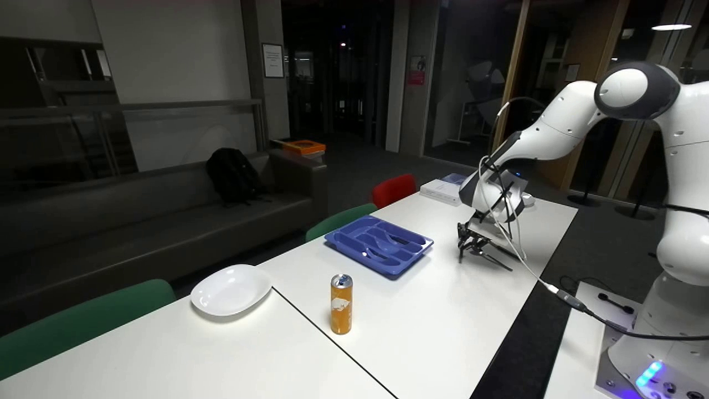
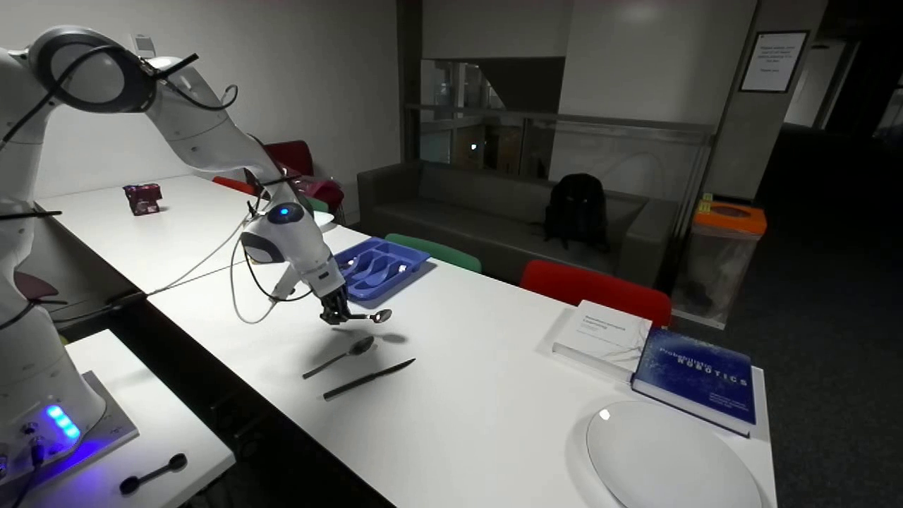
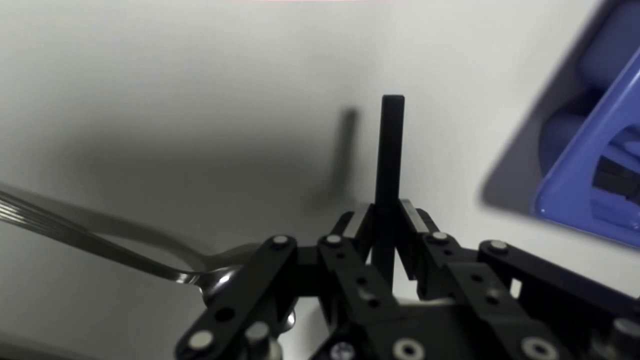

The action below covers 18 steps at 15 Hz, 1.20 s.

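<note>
Spoon (image 2: 375,317) clenched in gripper (image 3: 386,217); ext. view: bowl (image 2: 382,316) points right, axis prob. level.

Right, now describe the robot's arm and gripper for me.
The arm is glossy white with rounded segments and a dark grey ring around a white disc at one joint. A pale cable and dark cables show, plus black ties around the arm. Blue lights mark the base. The gripper is black, with jointed bars and round silvery pins.
</note>
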Each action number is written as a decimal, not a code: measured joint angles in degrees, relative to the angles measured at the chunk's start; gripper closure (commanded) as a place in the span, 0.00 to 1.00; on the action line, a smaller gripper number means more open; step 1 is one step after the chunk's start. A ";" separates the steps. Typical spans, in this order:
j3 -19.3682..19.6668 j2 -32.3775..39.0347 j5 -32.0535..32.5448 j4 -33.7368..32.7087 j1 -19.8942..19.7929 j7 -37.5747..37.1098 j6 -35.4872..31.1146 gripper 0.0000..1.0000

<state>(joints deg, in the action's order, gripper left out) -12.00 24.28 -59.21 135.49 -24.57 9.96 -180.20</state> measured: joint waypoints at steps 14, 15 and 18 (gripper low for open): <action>35.10 -8.17 41.18 20.89 27.45 -15.49 8.36 0.96; 39.52 -8.19 45.52 20.44 30.96 -17.58 10.72 0.96; 49.90 -9.09 56.10 17.65 40.02 -23.25 18.51 0.96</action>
<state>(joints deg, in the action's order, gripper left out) 37.90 15.20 -3.11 153.14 15.46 -13.29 -161.69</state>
